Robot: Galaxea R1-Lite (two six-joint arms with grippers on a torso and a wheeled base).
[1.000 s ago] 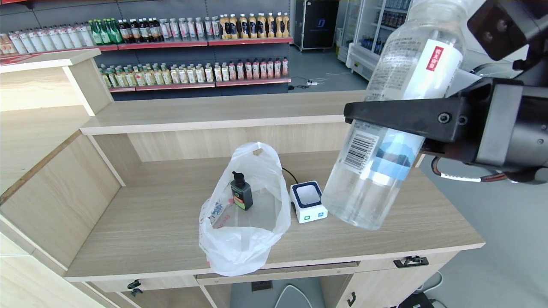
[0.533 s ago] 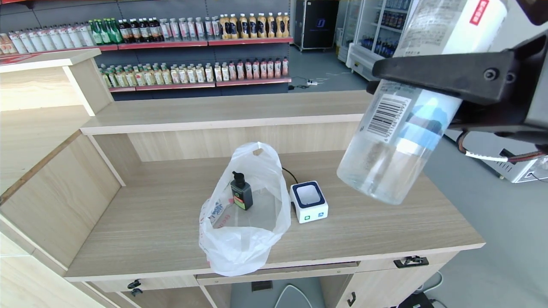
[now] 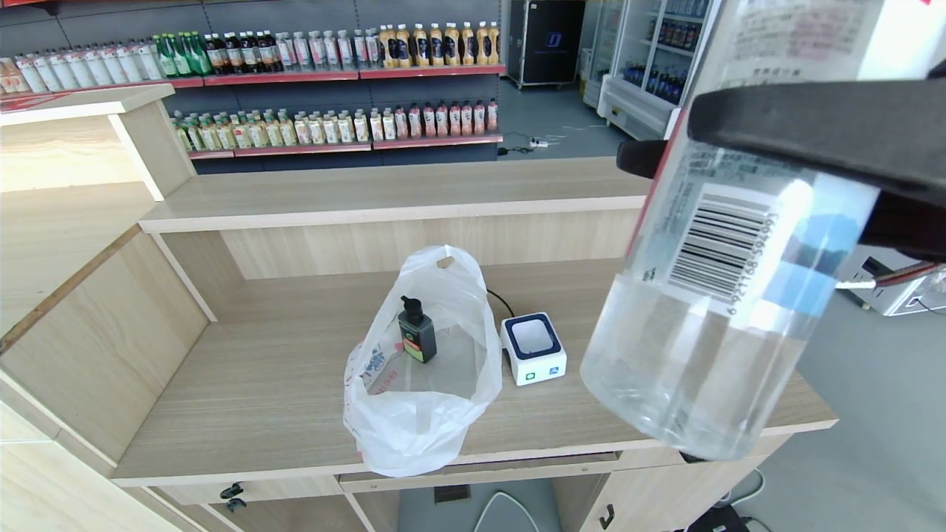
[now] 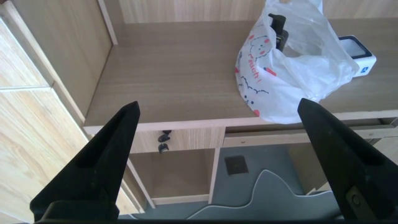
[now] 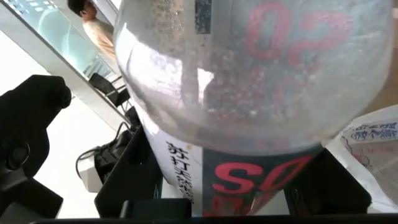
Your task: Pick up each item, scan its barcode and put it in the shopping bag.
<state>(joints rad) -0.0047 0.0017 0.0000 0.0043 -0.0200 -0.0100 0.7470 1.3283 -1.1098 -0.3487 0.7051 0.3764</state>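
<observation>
While tight in the closed right hand (image 3: 658, 140) — water bottle (image 3: 702, 355) nearer the head camera than before.

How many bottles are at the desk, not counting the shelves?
2: a clear bottle held in the right hand, and a small dark pump bottle in the shopping bag.

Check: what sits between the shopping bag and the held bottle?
In the head view, the barcode scanner on the counter, close beside the shopping bag; bare counter from there toward the bottle.
</observation>
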